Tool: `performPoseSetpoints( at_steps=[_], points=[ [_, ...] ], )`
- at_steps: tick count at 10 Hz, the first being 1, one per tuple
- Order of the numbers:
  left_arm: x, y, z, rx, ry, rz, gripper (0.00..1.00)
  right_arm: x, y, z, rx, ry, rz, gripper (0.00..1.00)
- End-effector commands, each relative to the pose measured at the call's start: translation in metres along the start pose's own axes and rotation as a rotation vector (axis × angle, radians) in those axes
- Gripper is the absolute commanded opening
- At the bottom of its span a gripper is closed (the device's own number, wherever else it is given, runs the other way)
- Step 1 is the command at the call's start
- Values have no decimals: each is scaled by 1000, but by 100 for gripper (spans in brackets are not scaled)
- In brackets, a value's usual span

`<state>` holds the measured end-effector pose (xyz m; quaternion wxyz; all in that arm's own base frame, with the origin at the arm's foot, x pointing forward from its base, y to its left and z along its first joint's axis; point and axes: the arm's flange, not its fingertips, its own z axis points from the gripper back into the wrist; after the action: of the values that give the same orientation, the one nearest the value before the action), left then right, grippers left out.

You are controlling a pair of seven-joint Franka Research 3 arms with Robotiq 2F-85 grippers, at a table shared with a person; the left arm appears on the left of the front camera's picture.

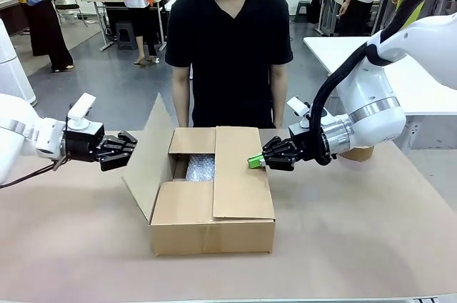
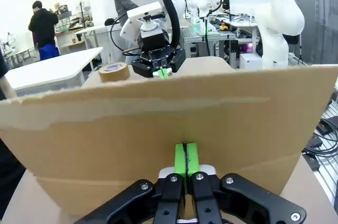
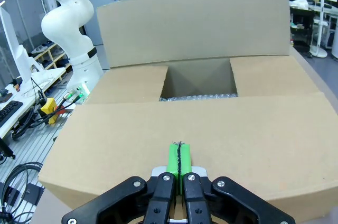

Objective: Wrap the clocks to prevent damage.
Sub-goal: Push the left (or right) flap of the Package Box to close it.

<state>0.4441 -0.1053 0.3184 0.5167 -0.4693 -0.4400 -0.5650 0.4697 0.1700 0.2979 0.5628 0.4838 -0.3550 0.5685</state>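
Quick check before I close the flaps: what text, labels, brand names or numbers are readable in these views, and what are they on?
No words or numbers are legible.
Cardboard box: the flaps and walls facing the cameras are plain, with no print or sticker.
Roll of tape: there is a dark mark on its top face, too small and blurred to read.

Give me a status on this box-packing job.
Not done yet: bubble wrap lies inside the cardboard box, and the right flap and both short flaps are folded down. In hand: the right arm has its jaws shut at that flap's edge; the left arm, jaws shut, is behind the left flap, which stands up. Left: fold that flap and seal; the tape roll sits unused.
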Motion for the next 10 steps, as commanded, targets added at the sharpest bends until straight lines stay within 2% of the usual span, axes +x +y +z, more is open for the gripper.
performPoseSetpoints(
  at_steps=[1, 10],
  points=[
    [-1, 7, -19, 11, 12, 17, 0, -3, 0, -3, -2, 8, -4, 1],
    [-30, 17, -51, -20, 92, 44, 0, -3, 0, -3, -2, 8, -4, 1]
  ],
)
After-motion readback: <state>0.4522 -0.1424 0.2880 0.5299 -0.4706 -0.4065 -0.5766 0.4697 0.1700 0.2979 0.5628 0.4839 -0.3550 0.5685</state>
